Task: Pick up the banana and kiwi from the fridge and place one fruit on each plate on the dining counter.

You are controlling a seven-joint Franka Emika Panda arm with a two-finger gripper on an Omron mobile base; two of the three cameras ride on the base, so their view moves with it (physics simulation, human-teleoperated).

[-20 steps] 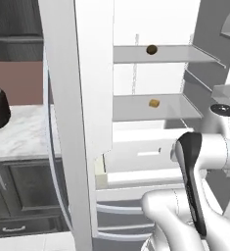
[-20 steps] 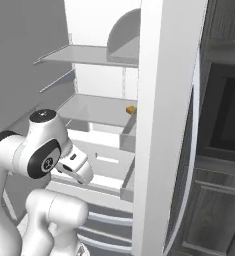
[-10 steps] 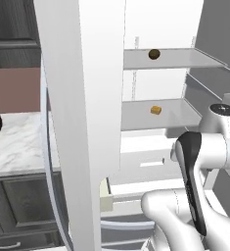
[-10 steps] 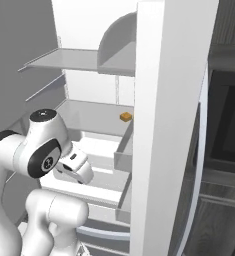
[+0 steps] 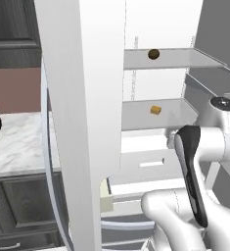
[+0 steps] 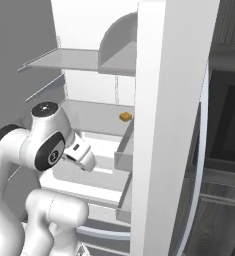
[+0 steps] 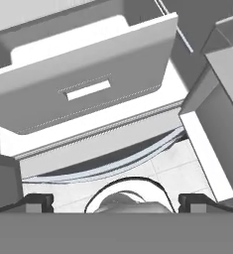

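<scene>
The open door (image 5: 82,122) of the fridge (image 5: 155,29) hides the left part of its shelves in the left base view and runs out past the top and bottom edges. The kiwi (image 5: 153,54) on the upper shelf is too small to show its skin. The gripper's fingertips (image 7: 38,202) show near the bottom of the hand view.

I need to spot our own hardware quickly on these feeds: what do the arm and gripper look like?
The arm is glossy white with rounded, bulbous links, dark grey to black bands at the joints and a round grey cap on one joint. The gripper has two small dark, blocky fingertips. No cables show.
</scene>
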